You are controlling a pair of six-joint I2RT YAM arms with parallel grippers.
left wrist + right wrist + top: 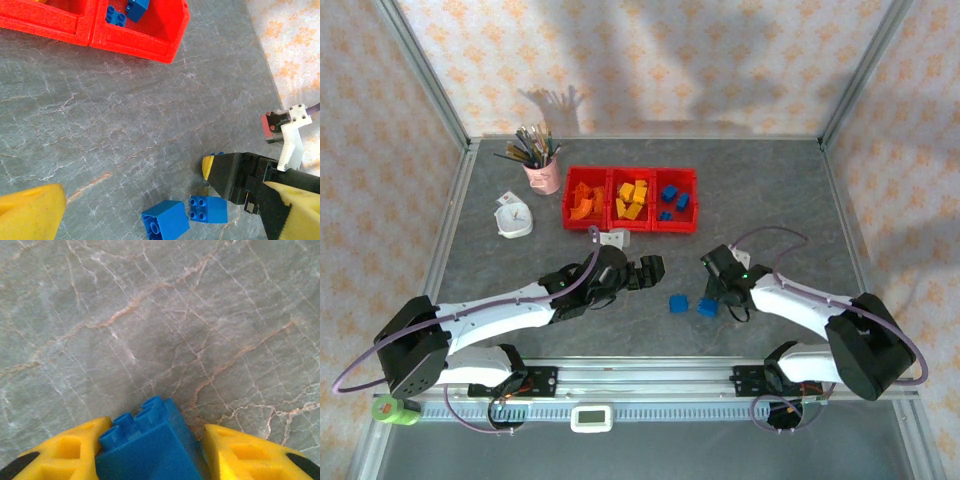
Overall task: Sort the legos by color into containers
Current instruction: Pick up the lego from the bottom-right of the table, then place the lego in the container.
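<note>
Currently, the right pincer (156, 437) is clenched on a small blue plastic brick (145, 455). In my right wrist feed, its yellow fingers (65, 450) sit against both sides of the brick, with the grey marbled worktop (770, 200) beyond.

The left pincer (655, 270) is released. Its fingers stand wide apart and nothing is gripped between them.

Two loose blue bricks lie on the worktop between the two pincers:
- The left loose brick (678, 303) lies well apart from the right pincer.
- The right loose brick (708, 307) lies just beside the right pincer, with four studs facing sideways in the left wrist feed.

The row of three joined red plastic bins (632, 226) sits at the far side of the worktop, well apart from both pincers:
- The left bin holds orange bricks (583, 203).
- The middle bin holds yellow bricks (632, 200).
- The right bin holds more blue bricks (672, 198).

A pink cup of brushes (542, 172) stands near the left end of the bins.
</note>
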